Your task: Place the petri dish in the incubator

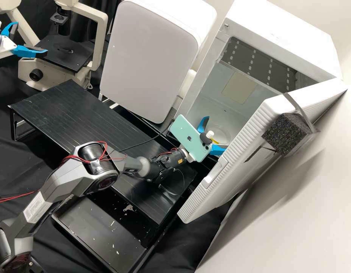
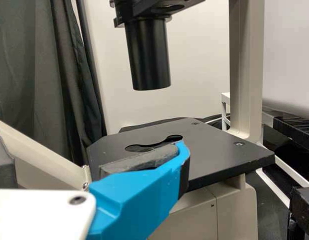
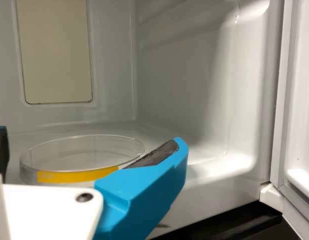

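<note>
In the high view my right gripper (image 1: 215, 135) is inside the doorway of the white incubator (image 1: 281, 32), its blue fingers apart. The clear petri dish (image 1: 222, 135) shows faintly by them. In the right wrist view the dish (image 3: 77, 176), with a yellow band on its side, rests flat on the incubator floor between the spread fingers of my right gripper (image 3: 89, 137); one finger overlaps its edge. At the high view's upper left, my left gripper (image 1: 31, 37) stands open by the microscope. The left wrist view shows my left gripper (image 2: 89, 150) empty, before the microscope stage (image 2: 219, 150).
The incubator door (image 1: 236, 148) hangs open beside the right gripper, with a black foam block (image 1: 283, 132) on it. A black raised platform (image 1: 80, 117) lies under the right arm. Behind it stands a large white appliance (image 1: 149, 57), near the microscope (image 1: 99, 41).
</note>
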You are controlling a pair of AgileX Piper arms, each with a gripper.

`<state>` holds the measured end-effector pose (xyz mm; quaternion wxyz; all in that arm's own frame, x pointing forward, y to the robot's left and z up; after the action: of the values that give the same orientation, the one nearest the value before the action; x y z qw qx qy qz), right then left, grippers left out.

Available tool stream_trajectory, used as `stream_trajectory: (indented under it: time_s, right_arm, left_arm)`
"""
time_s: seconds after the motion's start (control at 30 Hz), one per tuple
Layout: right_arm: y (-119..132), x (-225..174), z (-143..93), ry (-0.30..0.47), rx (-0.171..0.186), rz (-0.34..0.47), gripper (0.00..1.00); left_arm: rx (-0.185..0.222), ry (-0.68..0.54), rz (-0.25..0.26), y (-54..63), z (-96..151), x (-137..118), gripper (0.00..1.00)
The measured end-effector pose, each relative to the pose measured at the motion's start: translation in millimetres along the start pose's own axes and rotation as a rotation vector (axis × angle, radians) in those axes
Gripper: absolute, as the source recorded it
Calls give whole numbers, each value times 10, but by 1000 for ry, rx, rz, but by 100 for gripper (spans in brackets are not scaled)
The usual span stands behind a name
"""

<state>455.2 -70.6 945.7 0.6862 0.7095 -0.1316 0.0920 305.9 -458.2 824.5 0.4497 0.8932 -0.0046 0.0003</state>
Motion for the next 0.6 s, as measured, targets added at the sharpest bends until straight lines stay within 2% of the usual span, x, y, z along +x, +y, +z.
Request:
stream_trajectory:
  time_s: [0.17,0.23,0.47,0.6]
  right_arm:
    - [98,-186,-12,37,-36,-6,100]
    - [164,-289,-58,79,-48,-6,100]
    - [428,-621,-231,243,-52,75,100]
    - [537,-823,-246,254,-39,98,100]
  left_arm:
    - [0,0,0,0,0,0,100]
    - [0,0,0,0,0,0,100]
    - [0,0,0,0,0,0,100]
    - [0,0,0,0,0,0,100]
